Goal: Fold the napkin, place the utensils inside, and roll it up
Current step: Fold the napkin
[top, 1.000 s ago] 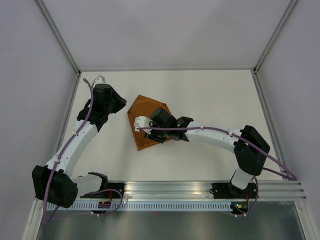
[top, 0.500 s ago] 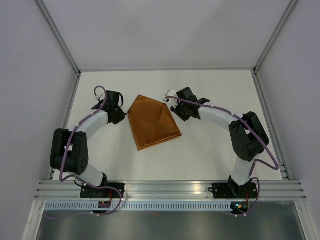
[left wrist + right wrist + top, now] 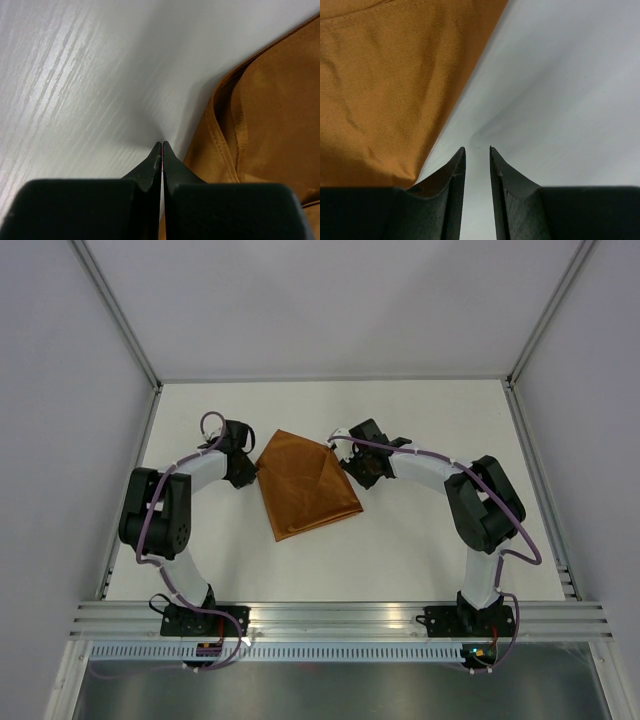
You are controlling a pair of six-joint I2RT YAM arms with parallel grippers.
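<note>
Seen from above, a rust-orange napkin (image 3: 305, 485) lies flat on a white surface (image 3: 430, 420), a little left of the frame's centre. It forms an uneven five-sided shape, with one corner pointing to the top of the frame and another to the lower left, and a crease runs diagonally across it. Two white and black robot arms bend in from the bottom of the frame, one on each side of the cloth. The left hand (image 3: 250, 470) sits low at the napkin's left edge. In its own wrist view, the left hand (image 3: 162, 145) has its two black fingers pressed together to a point and nothing visible between them. The tips rest over the bare surface (image 3: 75, 75), just beside the hemmed, doubled-over edge of the napkin (image 3: 270, 115) at the right of that frame. The right hand (image 3: 352, 468) sits at the napkin's upper right edge. In its wrist view, the right hand (image 3: 476, 149) has a narrow gap between its fingers and holds nothing. White surface (image 3: 570, 75) shows through the gap, and the napkin (image 3: 385, 90) fills the upper left of the frame, its edge just beside the left finger.
</note>
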